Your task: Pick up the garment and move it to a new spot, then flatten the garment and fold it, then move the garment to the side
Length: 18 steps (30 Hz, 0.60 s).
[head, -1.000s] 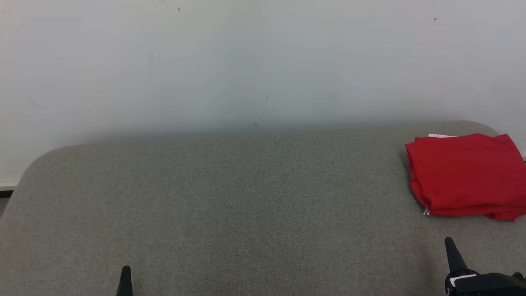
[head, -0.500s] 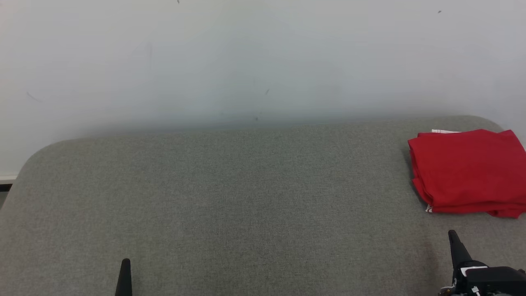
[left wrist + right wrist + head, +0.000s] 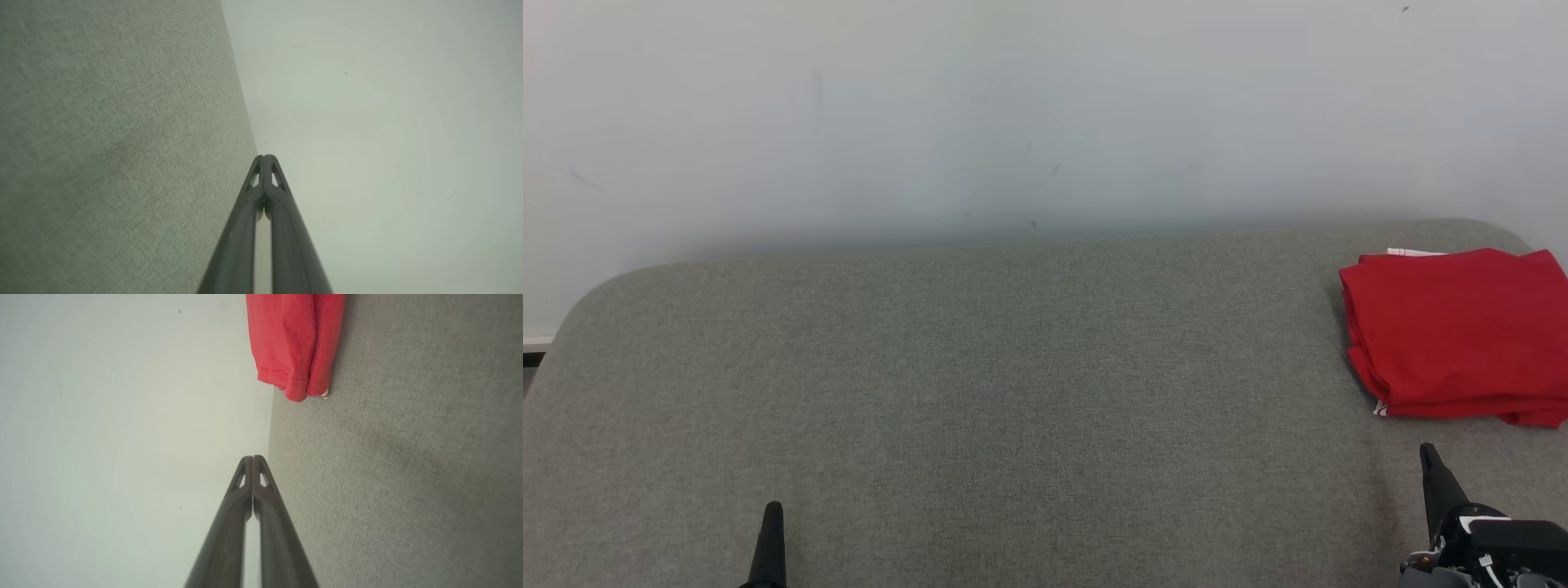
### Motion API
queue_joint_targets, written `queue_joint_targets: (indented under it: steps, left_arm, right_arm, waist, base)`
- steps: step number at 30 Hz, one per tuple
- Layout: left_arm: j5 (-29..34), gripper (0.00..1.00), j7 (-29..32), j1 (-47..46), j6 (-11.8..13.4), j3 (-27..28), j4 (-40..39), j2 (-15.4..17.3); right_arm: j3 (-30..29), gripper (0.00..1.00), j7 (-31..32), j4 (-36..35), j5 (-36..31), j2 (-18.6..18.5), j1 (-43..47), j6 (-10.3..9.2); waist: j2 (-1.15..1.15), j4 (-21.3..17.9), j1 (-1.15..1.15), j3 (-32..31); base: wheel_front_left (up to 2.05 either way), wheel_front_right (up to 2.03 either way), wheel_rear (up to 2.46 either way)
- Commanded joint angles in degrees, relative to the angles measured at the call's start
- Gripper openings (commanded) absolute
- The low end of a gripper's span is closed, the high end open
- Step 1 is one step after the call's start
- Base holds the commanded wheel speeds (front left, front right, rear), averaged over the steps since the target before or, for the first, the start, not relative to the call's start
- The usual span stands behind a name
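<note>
The biggest thing we see is the pale wall at the back. There is one wall.

In front of it is one grey tabletop. It is covered in cloth and has round corners. Most of it is bare.

Next comes the garment. We count one, and it is red. It lies on the tabletop at the far right corner, close to the right edge of the head view. It is folded into a neat square pile, and we can see its layers stacked at the near edge. So we think the big jobs are done: the garment looks flattened, folded and set off to the side. We think very little is left, maybe only bringing the arms back to rest.

Then come the hands, and we count two. The left hand pokes up at the bottom left of the head view. The right hand pokes up at the bottom right. Both hands are pinched tight with nothing between their fingers. The right hand is near the garment but does not touch it. The left hand is well apart from it.

The smallest things are two white bits on the garment. One white bit peeks out at its back edge. The other is at its near left corner. They may be labels, but they are too small for us to tell.
</note>
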Motion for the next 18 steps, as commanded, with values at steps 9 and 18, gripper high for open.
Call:
queue_joint_targets:
  steps: [9, 18]
  left_arm:
    - [-5.1, 0.0, 0.7, -2.0, -0.6, -0.2, 1.1, 0.3]
    - [-9.2, 0.0, 1.3, -3.3, -0.9, -0.3, 2.1, 0.3]
  right_arm:
    - [-1.7, 0.0, 1.8, 0.7, 4.4, 0.5, -2.2, 0.02]
    - [-3.3, 0.0, 3.4, 1.5, 8.3, 0.9, -3.2, 0.02]
  waist:
    - [0.0, 0.1, 0.0, 0.8]
    - [0.0, 0.2, 0.0, 1.6]
  base:
    - [0.0, 0.0, 0.0]
    - [0.0, 0.0, 0.0]
